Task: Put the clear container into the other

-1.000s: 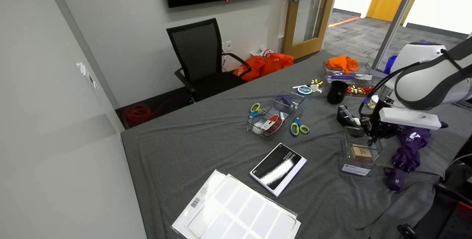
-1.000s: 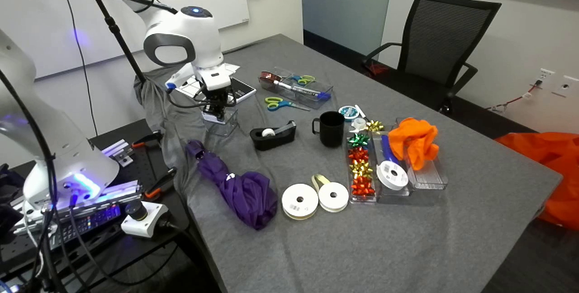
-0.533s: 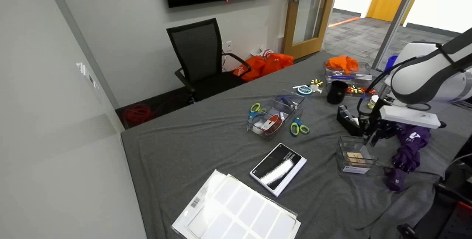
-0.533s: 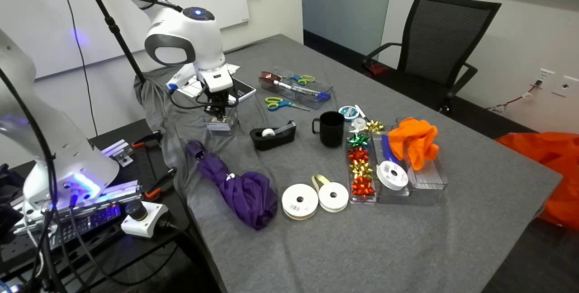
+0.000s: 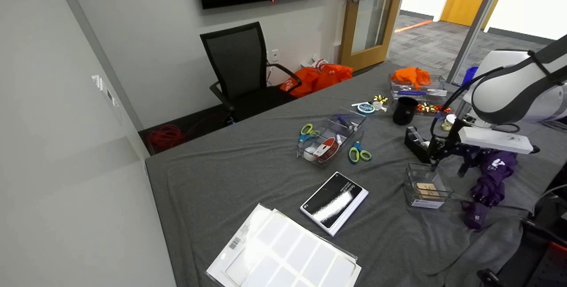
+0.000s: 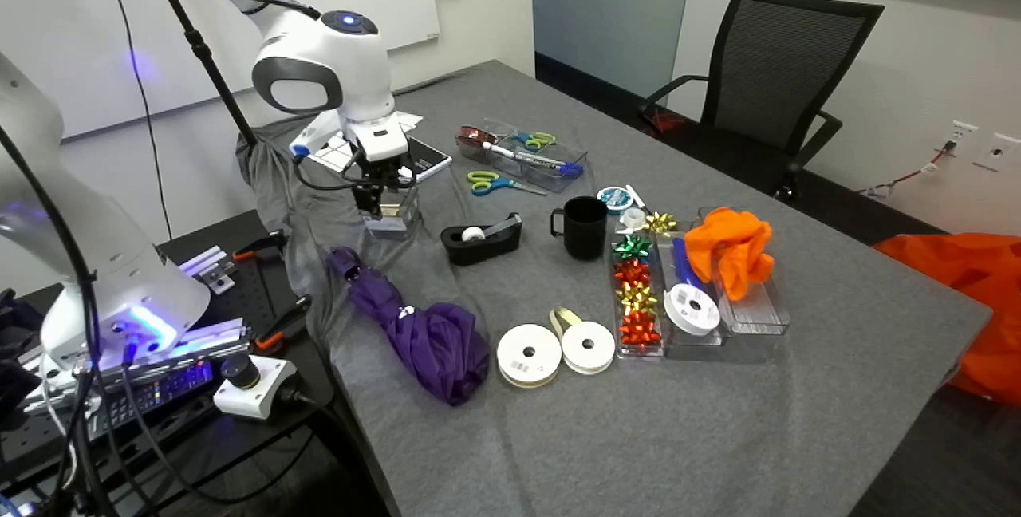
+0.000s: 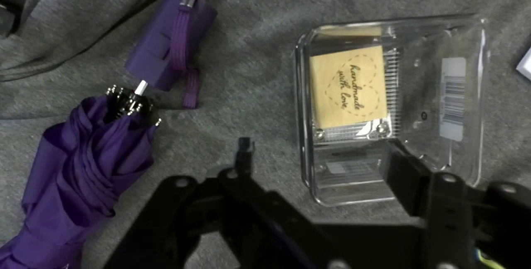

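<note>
My gripper [image 7: 321, 152] is hanging over the small tub [image 7: 394, 96], its fingers [image 7: 244, 155] standing wide apart, with the gap between them spanning one rim of the small tub in the wrist view. One fingertip is hanging outside the small tub, above the cloth [image 7: 253, 103]; the other is reaching over its opening, and I am not able to tell whether that one is touching plastic. The small tub is standing upright and seems to be sitting within the large tub [image 7: 299, 115], their rims running close together, though I am finding the clear walls hard to tell apart. A wooden block [image 7: 348, 88] is lying inside the small tub. The umbrella [image 7: 87, 165] is lying just beside the small tub, and the tape dispenser [image 6: 482, 242] is standing near it in both exterior views.
</note>
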Robot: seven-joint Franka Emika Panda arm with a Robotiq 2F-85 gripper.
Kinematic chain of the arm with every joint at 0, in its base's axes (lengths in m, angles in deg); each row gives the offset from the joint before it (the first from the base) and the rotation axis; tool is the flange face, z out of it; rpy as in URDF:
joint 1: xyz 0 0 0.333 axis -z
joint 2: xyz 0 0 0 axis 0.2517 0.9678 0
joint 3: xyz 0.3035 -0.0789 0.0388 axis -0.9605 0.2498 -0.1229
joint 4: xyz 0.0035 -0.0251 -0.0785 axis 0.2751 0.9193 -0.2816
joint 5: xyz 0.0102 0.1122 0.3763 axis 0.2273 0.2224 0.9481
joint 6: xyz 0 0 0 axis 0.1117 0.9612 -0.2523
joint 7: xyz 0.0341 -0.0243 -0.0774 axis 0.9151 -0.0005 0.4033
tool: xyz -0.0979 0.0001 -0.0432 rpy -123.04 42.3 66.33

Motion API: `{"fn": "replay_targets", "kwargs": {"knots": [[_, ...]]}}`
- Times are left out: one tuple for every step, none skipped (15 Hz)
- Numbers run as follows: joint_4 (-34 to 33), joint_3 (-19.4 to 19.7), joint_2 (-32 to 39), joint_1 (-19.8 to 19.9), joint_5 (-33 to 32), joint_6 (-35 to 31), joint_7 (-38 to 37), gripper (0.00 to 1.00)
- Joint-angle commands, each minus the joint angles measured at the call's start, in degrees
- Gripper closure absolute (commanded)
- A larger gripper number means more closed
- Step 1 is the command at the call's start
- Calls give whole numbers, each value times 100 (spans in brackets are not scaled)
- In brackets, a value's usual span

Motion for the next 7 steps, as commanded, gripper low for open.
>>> {"fn": "replay_targets", "kwargs": {"knots": [[247, 54, -658, -10, -289, 368, -158, 0], [254, 53, -781, 4, -406, 446, -230, 0], [269, 54, -923, 31, -547, 522, -295, 0], [291, 54, -1059, 66, -693, 566, -368, 0], [302, 57, -1207, 113, -855, 671, -431, 0], [297, 58, -1347, 155, -963, 822, -445, 0], [283, 70, -1486, 185, -985, 1009, -387, 0]]}}
